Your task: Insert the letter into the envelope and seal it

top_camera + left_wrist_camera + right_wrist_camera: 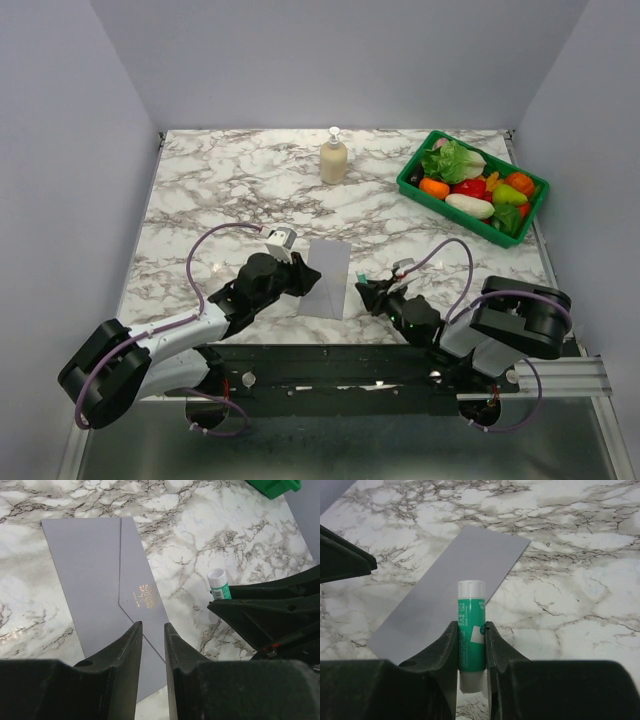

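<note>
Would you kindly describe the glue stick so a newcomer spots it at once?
On the marble table, find the grey envelope. Just right of it, the right gripper holds the glue stick: the only small tube, green with a white cap.

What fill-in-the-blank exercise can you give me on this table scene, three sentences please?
The glue stick is clamped in the ____ arm's claw. The emblem printed on the envelope is ____ in colour. The green basket of vegetables stands at the far ____ corner of the table.
Missing words: right; gold; right.
</note>
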`<state>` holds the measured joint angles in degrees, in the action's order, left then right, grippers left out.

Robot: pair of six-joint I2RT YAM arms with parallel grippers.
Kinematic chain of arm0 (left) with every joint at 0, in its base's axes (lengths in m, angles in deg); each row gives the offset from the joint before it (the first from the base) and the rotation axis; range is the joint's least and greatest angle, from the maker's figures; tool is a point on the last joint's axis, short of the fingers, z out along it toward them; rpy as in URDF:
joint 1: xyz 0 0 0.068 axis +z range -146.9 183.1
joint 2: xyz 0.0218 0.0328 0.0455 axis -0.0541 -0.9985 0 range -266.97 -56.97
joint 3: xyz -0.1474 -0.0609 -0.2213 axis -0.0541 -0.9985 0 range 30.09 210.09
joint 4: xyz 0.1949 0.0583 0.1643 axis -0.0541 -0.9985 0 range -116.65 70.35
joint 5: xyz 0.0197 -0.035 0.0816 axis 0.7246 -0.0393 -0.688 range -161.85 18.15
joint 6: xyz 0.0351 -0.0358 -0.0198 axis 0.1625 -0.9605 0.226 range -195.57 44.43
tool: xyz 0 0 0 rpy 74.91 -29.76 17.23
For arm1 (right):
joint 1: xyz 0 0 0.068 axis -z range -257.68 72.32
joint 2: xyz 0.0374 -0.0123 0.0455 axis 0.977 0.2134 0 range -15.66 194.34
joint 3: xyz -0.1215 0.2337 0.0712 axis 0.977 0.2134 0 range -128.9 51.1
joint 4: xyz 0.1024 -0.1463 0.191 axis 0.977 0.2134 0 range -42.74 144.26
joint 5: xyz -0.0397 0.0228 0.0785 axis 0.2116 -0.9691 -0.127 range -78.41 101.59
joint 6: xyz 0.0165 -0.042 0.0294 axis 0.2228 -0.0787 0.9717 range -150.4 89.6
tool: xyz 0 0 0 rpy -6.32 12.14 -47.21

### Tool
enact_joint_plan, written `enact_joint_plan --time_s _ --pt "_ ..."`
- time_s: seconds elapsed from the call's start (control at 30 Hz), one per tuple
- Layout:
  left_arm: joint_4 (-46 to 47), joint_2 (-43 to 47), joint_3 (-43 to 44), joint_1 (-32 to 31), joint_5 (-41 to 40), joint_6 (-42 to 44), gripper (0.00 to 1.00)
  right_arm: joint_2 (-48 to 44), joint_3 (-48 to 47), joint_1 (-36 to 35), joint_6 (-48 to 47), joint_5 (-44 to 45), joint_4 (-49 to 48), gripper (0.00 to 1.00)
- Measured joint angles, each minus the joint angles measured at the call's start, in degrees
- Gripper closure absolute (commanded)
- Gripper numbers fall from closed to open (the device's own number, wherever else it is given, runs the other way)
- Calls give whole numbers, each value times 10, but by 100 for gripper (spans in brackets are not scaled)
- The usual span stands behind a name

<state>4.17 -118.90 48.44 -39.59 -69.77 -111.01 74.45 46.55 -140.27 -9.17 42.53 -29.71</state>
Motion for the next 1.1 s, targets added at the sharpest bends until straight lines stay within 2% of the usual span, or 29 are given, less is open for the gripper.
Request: enact_joint_plan --time_s 0.3,0.4,0.47,0.57,0.67,0.77,0.93,1.1 --pt "-13 14 7 0 0 -2 67 -84 12 0 -18 -41 4 99" --pt "-26 21 26 0 3 -2 67 -154 13 0 -26 -85 9 99" --pt "-34 22 43 0 13 0 67 -236 11 0 -26 -121 27 99" --pt "-42 17 78 0 36 7 67 -345 -46 0 -19 -156 158 99" --pt "-52 3 111 0 59 14 68 -392 -127 0 -18 -188 285 99" --pt "-65 -10 136 -3 76 21 68 -427 -146 0 -18 -204 354 99" --pt "-96 -16 167 -18 81 35 69 -432 -151 0 -17 -214 466 99" --pt "-139 -20 212 -56 73 63 69 -416 -171 0 -16 -217 525 99"
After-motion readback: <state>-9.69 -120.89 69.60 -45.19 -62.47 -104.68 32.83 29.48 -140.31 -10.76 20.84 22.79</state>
